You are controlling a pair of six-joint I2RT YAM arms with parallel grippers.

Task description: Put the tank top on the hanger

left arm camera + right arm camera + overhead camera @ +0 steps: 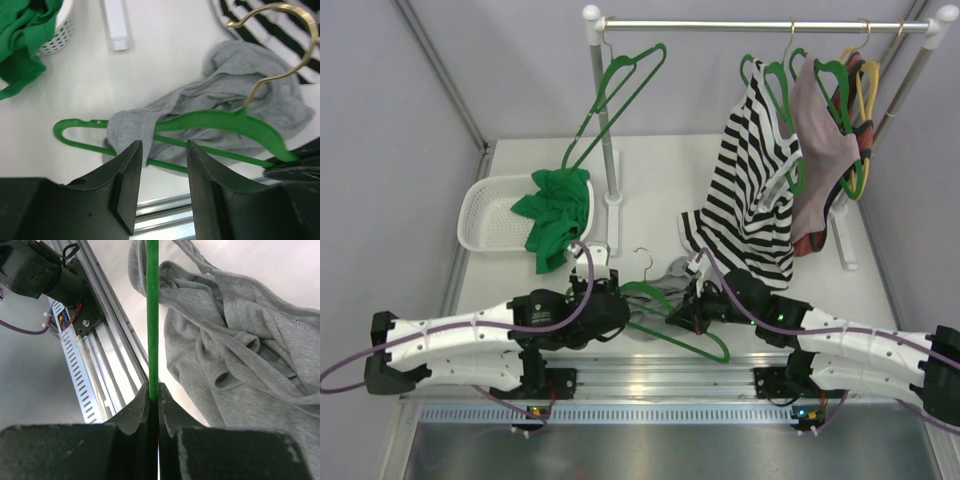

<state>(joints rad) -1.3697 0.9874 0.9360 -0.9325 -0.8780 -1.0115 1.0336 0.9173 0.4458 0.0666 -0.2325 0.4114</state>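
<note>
The light-grey tank top (pixel 240 75) lies crumpled on the table between the two arms. One fold of it hangs over the left arm of the green hanger (pixel 215 120), whose gold hook points away from me. My left gripper (pixel 164 144) is open at that draped fold, with grey cloth and the hanger's green bar showing between its fingers. My right gripper (pixel 154 390) is shut on the hanger's thin green bar (pixel 152 315), with the tank top (pixel 240 355) bunched to its right. From above, the hanger (pixel 692 342) and tank top (pixel 670 275) sit between the left gripper (pixel 623 308) and right gripper (pixel 680 318).
A white basket (pixel 480 215) at the back left holds a bright green garment (pixel 558 210). The rail (pixel 760 25) carries an empty green hanger (pixel 620 100), a striped top (pixel 750 190), a pinkish garment (pixel 825 150) and yellow hangers (pixel 868 90). An aluminium rail (pixel 660 380) runs along the near edge.
</note>
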